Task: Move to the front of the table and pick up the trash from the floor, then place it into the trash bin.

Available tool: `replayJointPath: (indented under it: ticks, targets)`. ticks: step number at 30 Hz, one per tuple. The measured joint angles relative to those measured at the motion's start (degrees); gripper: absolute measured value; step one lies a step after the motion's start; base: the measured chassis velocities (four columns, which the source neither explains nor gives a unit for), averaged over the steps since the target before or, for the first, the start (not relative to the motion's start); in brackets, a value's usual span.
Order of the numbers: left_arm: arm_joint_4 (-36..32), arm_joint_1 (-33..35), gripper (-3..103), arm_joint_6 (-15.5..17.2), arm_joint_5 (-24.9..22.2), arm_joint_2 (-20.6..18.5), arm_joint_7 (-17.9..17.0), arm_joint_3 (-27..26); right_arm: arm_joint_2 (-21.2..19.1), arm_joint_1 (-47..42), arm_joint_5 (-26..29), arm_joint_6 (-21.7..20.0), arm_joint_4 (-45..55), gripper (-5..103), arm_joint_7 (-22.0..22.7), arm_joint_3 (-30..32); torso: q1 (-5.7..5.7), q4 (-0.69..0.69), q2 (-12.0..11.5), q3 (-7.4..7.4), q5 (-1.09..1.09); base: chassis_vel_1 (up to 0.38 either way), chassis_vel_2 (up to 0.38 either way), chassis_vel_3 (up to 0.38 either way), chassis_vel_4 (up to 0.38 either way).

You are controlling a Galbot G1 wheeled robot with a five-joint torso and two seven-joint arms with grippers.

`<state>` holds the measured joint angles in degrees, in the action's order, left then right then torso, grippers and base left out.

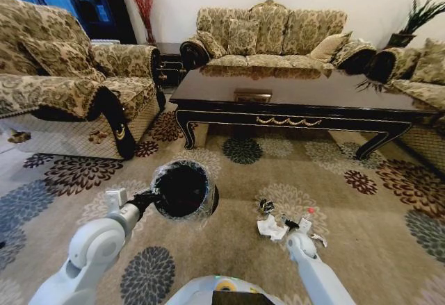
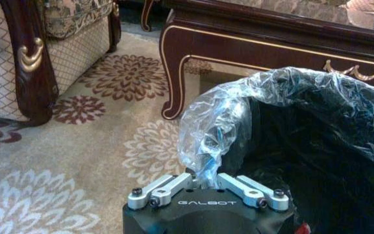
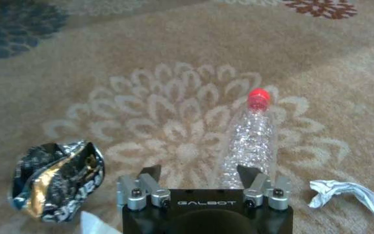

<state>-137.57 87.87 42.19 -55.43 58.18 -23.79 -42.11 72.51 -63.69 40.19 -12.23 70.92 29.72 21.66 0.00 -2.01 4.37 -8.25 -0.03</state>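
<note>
Bottle btwn R claw fingers

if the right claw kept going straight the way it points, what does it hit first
Probably the clear bottle, lying on the carpet just ahead of the open right claw, slightly off centre; depth is unclear.

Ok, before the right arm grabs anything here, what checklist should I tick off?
1. Left gripper shut on the bin liner: ok.
2. Bin mouth open, facing up: ok.
3. Right gripper open above the carpet: ok.
4. Bottle lined up between the fingers: not ok, it lies toward one finger.
5. Bottle free of the wrapper and paper: ok.
6. Table clear of both arms: ok.
</note>
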Motion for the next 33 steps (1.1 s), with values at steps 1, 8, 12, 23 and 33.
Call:
replayJointPath:
  ticks: [1,8,12,23,33]
  targets:
    - [0.0,0.0,2,0.0,-0.1,0.0,0.0,0.0,0.1,0.2,-0.2,0.0,-0.6,83,0.0,0.0,0.00,-0.01,0.0,0.00,-0.01,0.000,0.000,0.000,0.000]
    - [0.7,-0.9,2,0.0,-0.6,-0.2,-0.1,0.8,0.6,0.3,-1.8,0.1,-3.6,54,0.0,0.4,0.00,0.04,0.0,-0.02,-0.02,0.000,0.000,0.000,0.000]
    - [1.4,-1.5,2,0.0,-0.7,-0.1,-0.2,1.7,0.6,-0.3,-2.2,0.7,-2.4,44,-0.2,0.9,0.00,0.00,0.0,-0.01,0.06,0.000,0.000,0.000,0.000]
    - [3.8,-3.4,2,0.0,-0.6,0.1,-0.2,3.9,0.4,-2.6,-4.8,4.6,2.5,4,-1.1,5.2,0.00,0.01,0.0,-0.01,0.04,0.000,0.000,0.000,0.000]
    - [4.6,-4.6,2,0.0,-0.9,-0.3,-0.1,4.4,-1.0,-3.5,0.9,5.7,9.2,36,2.3,14.5,0.00,0.01,0.0,-0.01,0.04,0.000,0.000,0.000,0.000]
